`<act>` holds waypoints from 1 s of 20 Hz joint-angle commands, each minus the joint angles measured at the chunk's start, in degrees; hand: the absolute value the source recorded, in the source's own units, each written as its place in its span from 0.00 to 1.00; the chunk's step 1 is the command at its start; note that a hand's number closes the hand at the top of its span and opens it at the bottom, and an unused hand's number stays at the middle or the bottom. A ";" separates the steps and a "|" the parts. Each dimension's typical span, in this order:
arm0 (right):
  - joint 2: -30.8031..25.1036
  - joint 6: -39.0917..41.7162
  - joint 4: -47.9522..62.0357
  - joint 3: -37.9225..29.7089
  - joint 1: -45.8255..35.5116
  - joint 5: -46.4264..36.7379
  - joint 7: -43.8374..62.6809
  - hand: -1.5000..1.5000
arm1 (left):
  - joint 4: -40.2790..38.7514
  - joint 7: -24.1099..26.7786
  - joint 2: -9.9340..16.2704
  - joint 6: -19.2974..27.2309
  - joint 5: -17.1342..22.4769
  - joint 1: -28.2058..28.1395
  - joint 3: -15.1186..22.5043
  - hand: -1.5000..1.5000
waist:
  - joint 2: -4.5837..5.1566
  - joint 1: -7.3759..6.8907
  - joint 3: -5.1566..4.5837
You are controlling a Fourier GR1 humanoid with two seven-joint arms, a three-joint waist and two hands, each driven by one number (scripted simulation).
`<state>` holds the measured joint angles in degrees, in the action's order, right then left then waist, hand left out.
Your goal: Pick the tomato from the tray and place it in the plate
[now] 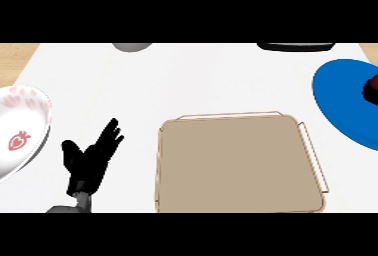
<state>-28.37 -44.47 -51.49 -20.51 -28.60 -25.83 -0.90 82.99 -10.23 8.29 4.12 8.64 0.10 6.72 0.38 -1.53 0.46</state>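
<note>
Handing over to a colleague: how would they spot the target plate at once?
Start at the tan tray in the middle of the counter. Look up and right to the picture's edge: the plate there is solid blue, unlike the white strawberry-patterned plate at far left.

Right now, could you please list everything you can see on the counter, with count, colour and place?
tray: one, tan with a thin pale rim, centre, nothing visible on it
blue plate: one, right edge, partly cut off
dark red and black shape: one, over the blue plate at the right edge; cannot tell what it is
white plate: one, pink strawberry pattern, left edge
grey object: one, top edge, cut off
black object: one, top edge, cut off
counter: one, white
left hand: one, black, open, fingers up, lower left
</note>
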 commanded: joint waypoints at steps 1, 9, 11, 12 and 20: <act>-4.54 2.44 13.10 -4.72 -6.46 4.85 -9.84 1.00 | -1.26 -3.19 -0.81 0.64 -0.22 1.38 0.37 0.50 | 0.44 -0.50 -0.23; -10.89 16.00 30.29 -3.09 -7.03 1.77 -5.12 0.00 | 0.12 -1.93 -0.71 -0.43 -1.02 -0.13 1.89 0.50 | 1.38 -2.41 -0.05; -8.74 16.16 32.06 -4.18 -8.44 3.13 -9.07 0.00 | -0.78 -2.54 -1.08 -0.20 -0.68 1.91 1.29 0.50 | 1.46 -2.32 0.02; -9.42 17.69 33.21 -4.34 -10.01 3.26 -9.15 0.00 | -0.04 -4.47 -1.59 0.80 -1.69 2.64 2.38 0.50 | 1.32 -2.24 0.01; -9.42 21.81 31.58 -15.39 -9.98 14.81 -26.93 0.00 | 1.84 -2.70 -0.83 0.02 -1.22 -0.91 1.75 0.50 | 0.88 -1.57 0.14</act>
<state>-37.47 -24.46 -19.82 -31.16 -38.42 -15.85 -20.95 84.00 -11.81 7.64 3.78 7.88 1.19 7.59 1.31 -3.28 0.75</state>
